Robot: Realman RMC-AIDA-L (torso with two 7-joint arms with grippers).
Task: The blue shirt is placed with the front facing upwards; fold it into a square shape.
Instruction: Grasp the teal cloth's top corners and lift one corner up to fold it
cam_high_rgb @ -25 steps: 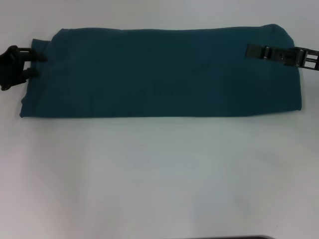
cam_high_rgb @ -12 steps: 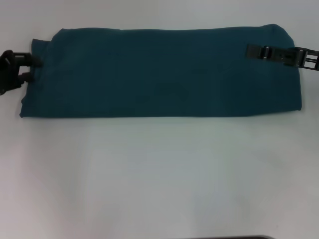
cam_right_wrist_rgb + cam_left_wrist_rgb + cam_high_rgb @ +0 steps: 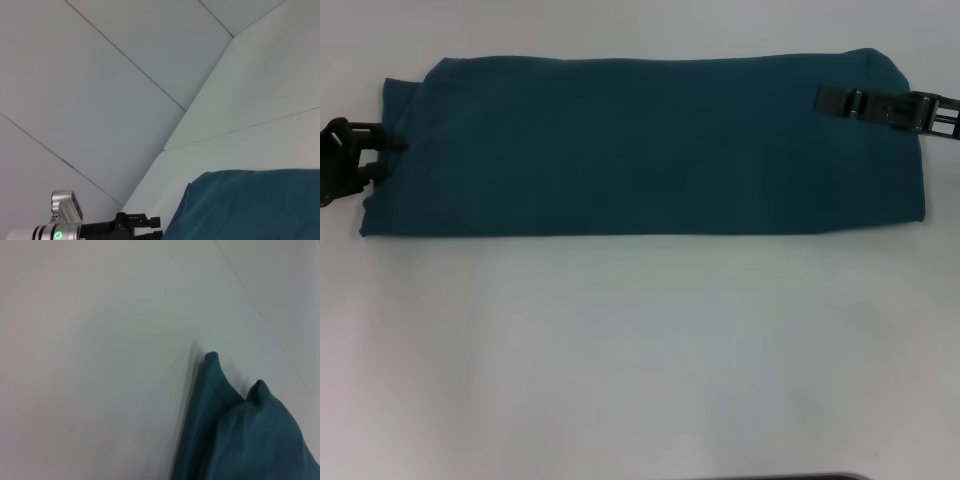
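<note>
While the left hand (image 3: 382,160) gapes, right hand (image 3: 830,101) is shut, empty, over blue shirt (image 3: 650,145).

A plain test bench in a lab or robot workroom is being shown, not a home. A bare white table (image 3: 640,350) is being used as the work surface, with nothing of a household kind set upon it. Behind it, in the right wrist view, a wall (image 3: 100,90) of large pale panels is being seen, divided by thin dark seams, like the lining of a test cell or booth. A metal robot arm (image 3: 55,227) with a small green light glowing is being caught in that same view, which is pointing to a place fitted out for machine trials.
</note>
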